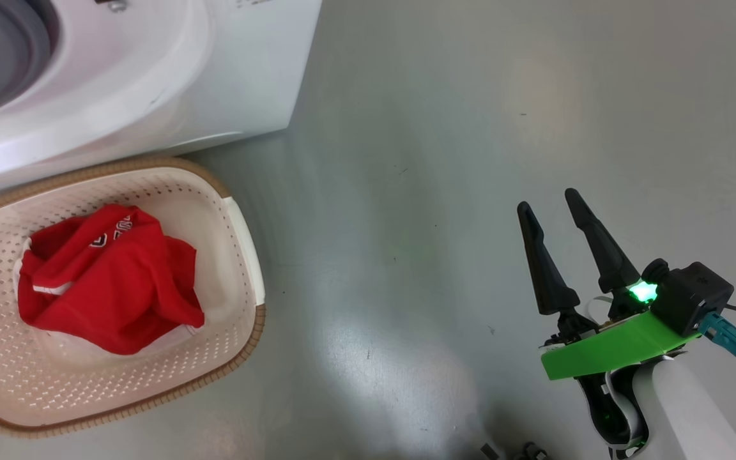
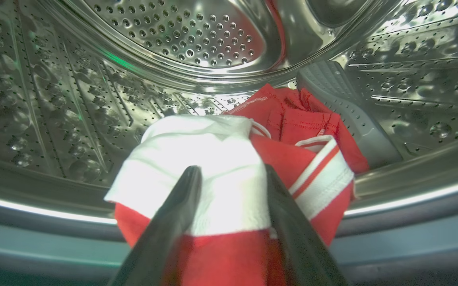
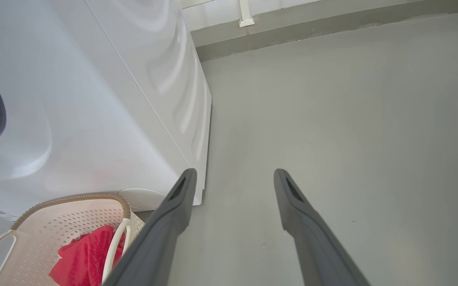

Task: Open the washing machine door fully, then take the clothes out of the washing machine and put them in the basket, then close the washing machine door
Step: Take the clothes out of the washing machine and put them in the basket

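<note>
Because our left arm is inside the washing machine (image 1: 151, 83), its wrist camera looks where the head camera, tipped down at the floor (image 1: 438, 160), has no line: into the perforated steel drum (image 2: 189, 35). There a red-and-white garment (image 2: 229, 159) lies heaped at the bottom near the mouth, beside a grey ribbed paddle (image 2: 344, 107). The left jaws stand wide, one dark finger (image 2: 179, 206) on either side of the cloth's white band, placed, we judge, to take the topmost fold. Whether they press it or merely straddle it we cannot tell. Moving rightward in the head view, the basket (image 1: 243, 255) sits on the floor just beside the machine's front, below the opening, which we think keeps the carry short. A red garment (image 1: 106, 281) already lies crumpled in it, so part of the clothes is out and part is not. Farther right, the right jaws are released and hold nothing, their fingers (image 1: 544, 268) parted over bare floor well apart from the basket, seemingly parked out of the left arm's way. The right wrist view adds the machine's plain white side, the basket's brown rim (image 3: 74, 197) from a lower angle, and the foot of the wall (image 3: 332, 28) behind.
</note>
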